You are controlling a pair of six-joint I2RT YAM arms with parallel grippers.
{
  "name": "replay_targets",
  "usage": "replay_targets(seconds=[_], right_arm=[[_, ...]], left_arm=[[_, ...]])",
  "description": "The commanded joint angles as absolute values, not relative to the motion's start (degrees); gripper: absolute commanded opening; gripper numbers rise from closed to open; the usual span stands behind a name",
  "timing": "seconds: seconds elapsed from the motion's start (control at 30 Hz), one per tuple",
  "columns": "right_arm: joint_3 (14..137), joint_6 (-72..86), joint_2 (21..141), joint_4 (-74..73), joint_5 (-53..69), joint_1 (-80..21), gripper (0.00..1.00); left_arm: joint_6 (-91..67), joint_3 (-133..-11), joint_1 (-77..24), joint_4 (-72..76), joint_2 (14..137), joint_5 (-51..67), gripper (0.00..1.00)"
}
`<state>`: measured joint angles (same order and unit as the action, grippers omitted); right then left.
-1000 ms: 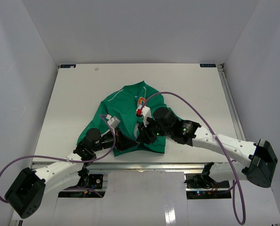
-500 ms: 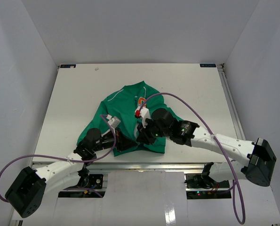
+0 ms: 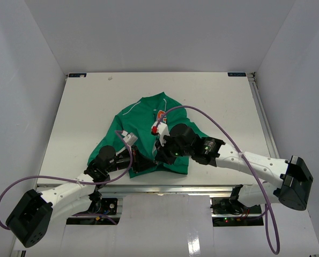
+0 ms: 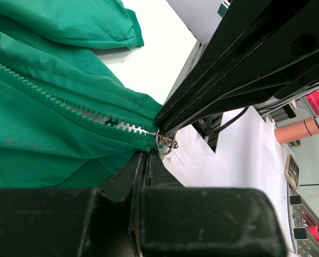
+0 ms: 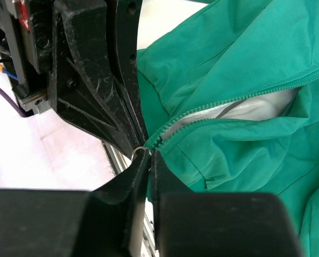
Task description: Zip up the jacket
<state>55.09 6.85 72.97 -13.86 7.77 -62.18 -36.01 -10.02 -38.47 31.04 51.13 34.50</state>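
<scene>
The green jacket lies flat in the middle of the white table, its hem towards the arms. Both grippers meet at the bottom of the zipper. My left gripper is shut on the hem just under the zipper's lower end. My right gripper is shut on the small metal pull ring, which also shows in the left wrist view as a pull ring. Above the ring the zipper teeth stand apart and pale lining shows through.
The table's near edge and its metal rail run just on the near side of the grippers. Purple cables loop over the right arm and beside the left arm. An orange cylinder lies off the table. White walls enclose three sides.
The right gripper's fingers have closed onto the pull ring, and the right arm has shifted slightly left. The left arm and the jacket have not moved.
</scene>
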Motion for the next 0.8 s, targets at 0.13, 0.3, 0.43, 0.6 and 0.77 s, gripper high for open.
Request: replay_targets(seconds=[0.13, 0.3, 0.43, 0.6, 0.77], right_arm=[[58.14, 7.01, 74.13, -12.59, -2.22, -62.93, 0.08], [58.99, 8.13, 74.77, -10.12, -8.2, -62.91, 0.08], [59.3, 8.46, 75.67, -7.93, -9.22, -62.75, 0.08], [58.07, 8.79, 75.79, -4.54, -10.04, -62.84, 0.08], [57.55, 7.79, 76.32, -1.64, -9.7, -62.75, 0.08]], left_arm=[[-36.02, -11.7, -38.68, 31.97, 49.29, 35.54, 0.0], [-35.75, -11.78, -38.74, 31.53, 49.02, 36.12, 0.0], [-35.6, -11.72, -38.76, 31.72, 49.01, 36.33, 0.0], [-35.63, -11.55, -38.73, 32.08, 49.71, 36.85, 0.0], [-35.82, -11.51, -38.76, 32.5, 50.34, 37.23, 0.0]])
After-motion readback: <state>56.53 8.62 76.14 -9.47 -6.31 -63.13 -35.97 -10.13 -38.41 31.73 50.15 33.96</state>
